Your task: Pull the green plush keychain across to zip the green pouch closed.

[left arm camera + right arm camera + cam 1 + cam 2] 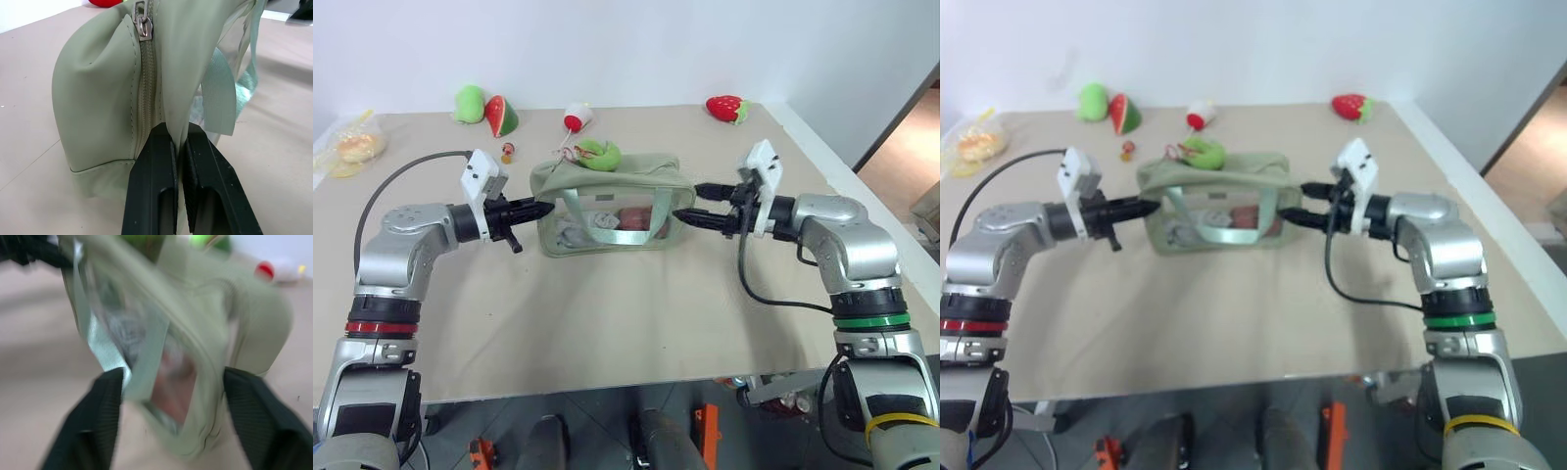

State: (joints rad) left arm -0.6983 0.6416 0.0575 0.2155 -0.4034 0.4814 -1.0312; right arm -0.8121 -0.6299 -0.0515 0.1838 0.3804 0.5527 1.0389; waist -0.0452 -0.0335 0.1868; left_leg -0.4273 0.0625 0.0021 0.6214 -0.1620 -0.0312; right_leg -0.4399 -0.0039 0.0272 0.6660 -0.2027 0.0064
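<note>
pouch (607, 201) mid-worktop (607, 323), soft, light, will slide | left claw (178, 147) pinched on its end fabric beside the zipper | right claw (690, 204) spread at the other end, holding nothing | keychain (599, 154) on the pouch's top, fuzzy, squashy; best gripped low, near its cord

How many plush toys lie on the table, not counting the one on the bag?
4: a green blob and watermelon slice far left, a red-and-white toy behind the bag, a strawberry far right.

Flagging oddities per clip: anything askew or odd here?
The pouch sags: its top is crumpled, with the keychain lying on it. The left gripper pinches a fold at one end; the right gripper is open at the other end.
</note>
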